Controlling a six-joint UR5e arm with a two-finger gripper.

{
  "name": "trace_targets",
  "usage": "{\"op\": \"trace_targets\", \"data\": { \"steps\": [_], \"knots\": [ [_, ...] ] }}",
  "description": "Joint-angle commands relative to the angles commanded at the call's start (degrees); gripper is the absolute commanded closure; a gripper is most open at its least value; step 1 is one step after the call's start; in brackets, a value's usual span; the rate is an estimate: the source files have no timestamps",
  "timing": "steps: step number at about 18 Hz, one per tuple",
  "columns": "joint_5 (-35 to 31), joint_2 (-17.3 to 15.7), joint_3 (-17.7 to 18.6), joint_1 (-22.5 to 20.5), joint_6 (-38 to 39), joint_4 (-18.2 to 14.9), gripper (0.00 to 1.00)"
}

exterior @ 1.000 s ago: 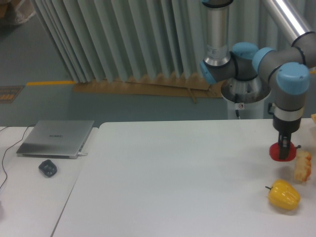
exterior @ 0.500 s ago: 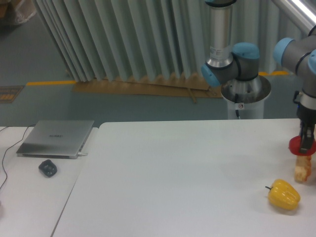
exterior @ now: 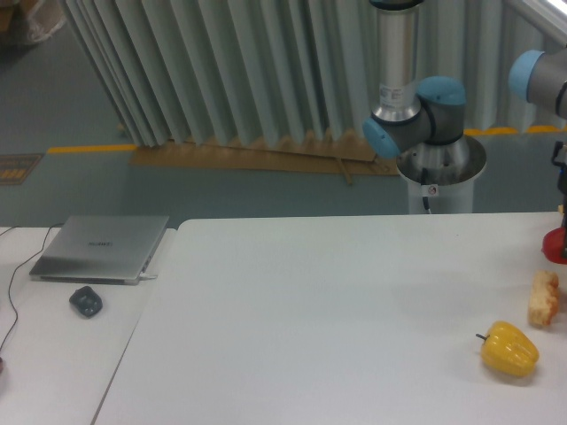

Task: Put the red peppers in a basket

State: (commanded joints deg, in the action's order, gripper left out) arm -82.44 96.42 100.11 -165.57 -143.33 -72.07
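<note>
A robot gripper (exterior: pixel 563 226) is hanging at the far right edge, mostly cut off, gripping a red pepper (exterior: pixel 555 245) above the white table (exterior: pixel 337 310), near a bread chunk (exterior: pixel 543 298) and yellow pepper (exterior: pixel 509 349).

Yellow pepper (exterior: pixel 509 349), bread chunk (exterior: pixel 543 299) right; laptop (exterior: pixel 100 249), mouse (exterior: pixel 86 302) left.

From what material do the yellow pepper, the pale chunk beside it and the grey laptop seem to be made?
The yellow pepper looks like smooth, slightly shiny plastic, probably a toy: even colour, soft highlights. The pale chunk looks matte and rough, perhaps foam or plastic made to look like bread, with a red-orange edge; the picture leaves this open. The laptop looks like brushed metal or metal-coloured plastic: flat silver-grey lid with a dull sheen.
</note>
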Motion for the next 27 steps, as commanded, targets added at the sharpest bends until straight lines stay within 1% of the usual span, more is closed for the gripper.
{"op": "trace_targets", "data": {
  "steps": [6,7,11,14,16,19,23,24,25,27],
  "knots": [
    [0.00,1.32,-2.37,-5.37,-6.51,0.09,0.48],
    [0.00,1.75,-2.55,-6.33,-7.74,0.09,0.49],
    [0.00,4.56,-3.95,-8.53,-11.87,0.26,0.49],
    [0.00,6.06,-5.18,-10.03,-13.11,0.26,0.49],
    [0.00,6.24,-5.97,-10.82,-14.78,0.26,0.49],
    [-0.17,6.76,-6.24,-11.00,-15.13,0.44,0.48],
    [0.00,8.26,-6.24,-11.79,-17.32,0.53,0.36],
    [0.00,8.26,-6.24,-11.79,-17.51,0.53,0.20],
    [0.00,8.35,-6.24,-11.70,-17.51,0.53,0.00],
    [0.00,8.17,-6.24,-11.53,-17.51,0.53,0.00]
  ]
}}
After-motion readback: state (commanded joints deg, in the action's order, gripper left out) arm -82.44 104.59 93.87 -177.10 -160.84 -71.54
